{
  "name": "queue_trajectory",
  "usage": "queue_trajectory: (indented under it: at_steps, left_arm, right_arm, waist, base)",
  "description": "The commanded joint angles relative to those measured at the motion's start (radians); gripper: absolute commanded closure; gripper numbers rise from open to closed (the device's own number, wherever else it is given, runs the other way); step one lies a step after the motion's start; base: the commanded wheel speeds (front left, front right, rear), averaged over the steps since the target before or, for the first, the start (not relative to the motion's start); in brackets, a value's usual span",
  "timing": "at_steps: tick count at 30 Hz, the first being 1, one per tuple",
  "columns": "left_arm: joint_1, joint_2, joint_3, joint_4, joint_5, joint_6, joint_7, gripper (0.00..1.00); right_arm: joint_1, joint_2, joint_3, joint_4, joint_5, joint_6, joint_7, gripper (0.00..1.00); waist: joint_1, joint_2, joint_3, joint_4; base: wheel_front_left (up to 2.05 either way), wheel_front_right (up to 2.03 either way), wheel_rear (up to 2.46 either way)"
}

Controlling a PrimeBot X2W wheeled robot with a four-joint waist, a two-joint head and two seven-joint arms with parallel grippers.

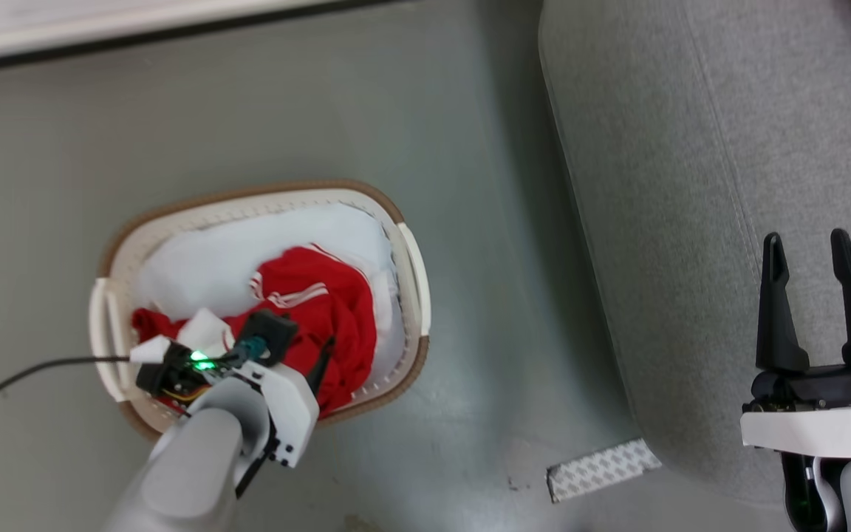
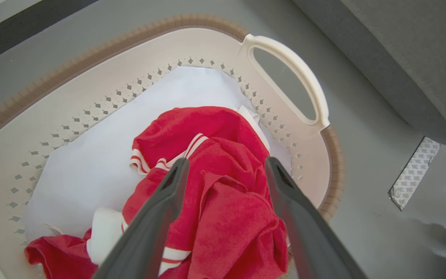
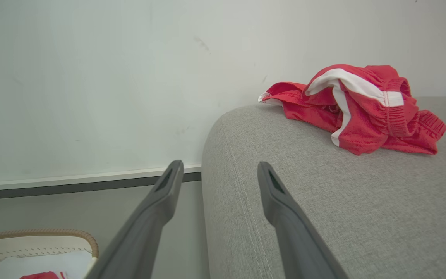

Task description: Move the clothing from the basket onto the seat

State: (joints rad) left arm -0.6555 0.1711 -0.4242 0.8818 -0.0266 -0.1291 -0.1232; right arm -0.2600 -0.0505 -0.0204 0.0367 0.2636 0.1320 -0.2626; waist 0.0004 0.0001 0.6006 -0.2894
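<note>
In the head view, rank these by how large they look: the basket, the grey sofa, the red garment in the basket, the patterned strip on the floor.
1. grey sofa, even though the frame crops it
2. basket
3. red garment, partly covered
4. patterned strip

A smooth grey-green floor [image 1: 366, 118] meets a plain white wall [image 3: 91, 77] at a white skirting board [image 3: 72, 179] with a dark strip [image 3: 72, 190] beneath.

No legible text, repeated marks on floor strip [image 2: 414, 172] too small
</note>
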Motion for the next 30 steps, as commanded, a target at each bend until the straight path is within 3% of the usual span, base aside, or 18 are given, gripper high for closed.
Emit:
queue_trajectory:
  at_steps: [1, 9, 29, 30]
  left_arm:
    - [-0.017, 0.01, 0.002, 0.013, -0.009, 0.001, 0.002, 0.0]
    - [-0.097, -0.004, 0.004, 0.154, -0.015, 0.045, -0.001, 0.0]
    - [-0.217, 0.003, -0.04, 0.319, -0.011, 0.049, -0.055, 0.0]
    - [-0.223, 0.001, -0.043, 0.323, -0.013, 0.044, -0.061, 0.11]
  right_arm:
    - [-0.012, 0.0, 0.001, -0.005, 0.008, -0.003, -0.003, 0.0]
    - [-0.026, 0.0, -0.002, -0.019, 0.018, -0.003, -0.003, 0.0]
    - [-0.045, 0.0, 0.01, -0.041, 0.031, -0.003, -0.003, 0.0]
    - [-0.044, 0.0, 0.011, -0.042, 0.029, -0.003, -0.003, 0.0]
  waist:
    - [-0.0004, -0.0001, 0.044, -0.028]
    - [-0.0004, -0.0001, 0.09, -0.032]
    - [-0.0004, -0.0001, 0.201, -0.05]
    - [-0.0004, -0.0001, 0.206, -0.049]
  base:
    - [0.0, 0.0, 0.0]
    - [0.0, 0.0, 0.0]
    - [0.0, 0.0, 0.0]
    - [0.0, 0.0, 0.0]
